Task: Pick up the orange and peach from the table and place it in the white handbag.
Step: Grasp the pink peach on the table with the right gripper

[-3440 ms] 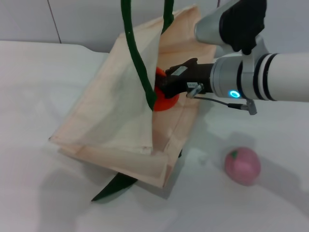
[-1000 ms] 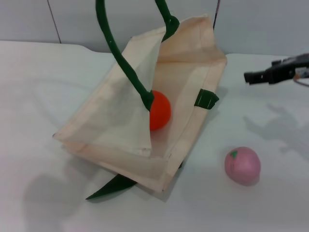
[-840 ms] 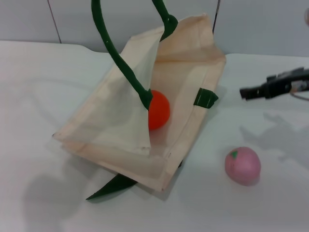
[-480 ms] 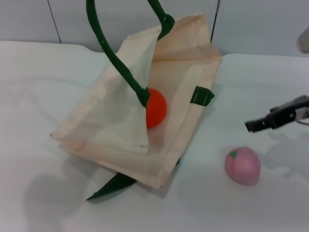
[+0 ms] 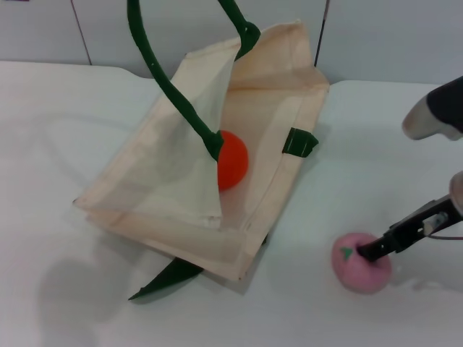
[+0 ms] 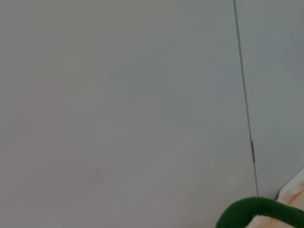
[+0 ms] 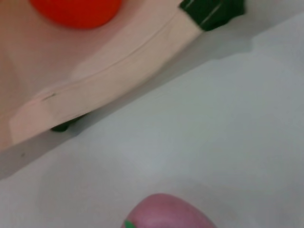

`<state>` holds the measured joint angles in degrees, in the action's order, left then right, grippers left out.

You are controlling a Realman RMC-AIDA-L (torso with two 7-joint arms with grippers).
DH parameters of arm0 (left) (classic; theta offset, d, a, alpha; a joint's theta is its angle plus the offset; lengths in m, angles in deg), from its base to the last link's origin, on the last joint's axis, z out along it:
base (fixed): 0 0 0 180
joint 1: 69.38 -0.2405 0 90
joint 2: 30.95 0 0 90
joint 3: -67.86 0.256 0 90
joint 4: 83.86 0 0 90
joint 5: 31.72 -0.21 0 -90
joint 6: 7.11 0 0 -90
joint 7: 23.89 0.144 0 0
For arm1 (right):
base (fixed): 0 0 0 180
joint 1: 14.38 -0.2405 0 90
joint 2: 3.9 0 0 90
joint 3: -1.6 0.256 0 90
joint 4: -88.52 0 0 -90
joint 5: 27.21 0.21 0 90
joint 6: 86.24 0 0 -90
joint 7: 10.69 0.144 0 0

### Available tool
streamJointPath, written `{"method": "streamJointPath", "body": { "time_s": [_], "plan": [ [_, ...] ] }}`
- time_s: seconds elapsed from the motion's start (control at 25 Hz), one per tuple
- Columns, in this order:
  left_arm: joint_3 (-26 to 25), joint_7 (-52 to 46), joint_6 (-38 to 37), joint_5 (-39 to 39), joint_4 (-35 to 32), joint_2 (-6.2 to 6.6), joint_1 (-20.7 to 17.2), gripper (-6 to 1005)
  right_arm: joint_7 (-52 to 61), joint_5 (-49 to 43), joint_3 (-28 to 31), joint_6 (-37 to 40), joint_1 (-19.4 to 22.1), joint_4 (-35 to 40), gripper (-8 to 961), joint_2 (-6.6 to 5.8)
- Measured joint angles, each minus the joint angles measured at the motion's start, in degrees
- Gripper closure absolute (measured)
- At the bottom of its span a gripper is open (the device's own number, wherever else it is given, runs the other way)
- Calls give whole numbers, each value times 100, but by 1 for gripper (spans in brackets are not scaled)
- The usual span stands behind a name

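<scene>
So you're about halfway: the orange is already sitting inside the white handbag, whose mouth is propped open by its green handle pulled up out of frame, left gripper not visible. The peach is what's left, out on the desk just beside the bag. Your right gripper is down on top of it, but I can't tell whether its fingers are spread around it or clamped yet.

A: Bright, even light overhead; soft grey shadows pool on the desk beside the white handbag.

B: Right wrist view's blurry; the peach is soft-edged.
</scene>
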<state>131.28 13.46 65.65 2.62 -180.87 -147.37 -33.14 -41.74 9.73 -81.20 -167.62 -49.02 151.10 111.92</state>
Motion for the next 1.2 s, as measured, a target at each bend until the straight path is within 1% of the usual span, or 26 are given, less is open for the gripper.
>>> {"method": "streamJointPath", "body": {
  "time_s": [0.2, 0.44, 0.56, 0.92, 1.2],
  "plan": [
    [3, 0, 1, -88, 12, -6, -23, 875, 2, 291, -166, -61, -94, 74, 84, 9],
    [4, 0, 2, -126, 20, -5, -38, 874, 41, 351, -5, -423, 9, 866, 85, 10],
    [4, 0, 2, -126, 26, -3, -43, 874, 82, 356, 59, -561, 52, 1051, 85, 14],
    [1, 0, 2, -126, 26, 3, -44, 873, 112, 456, 67, -770, 124, 1109, 85, 11],
    [4, -26, 1, -131, 24, 12, 14, 872, 114, 463, 24, -754, 117, 983, 96, 10]
  ]
}}
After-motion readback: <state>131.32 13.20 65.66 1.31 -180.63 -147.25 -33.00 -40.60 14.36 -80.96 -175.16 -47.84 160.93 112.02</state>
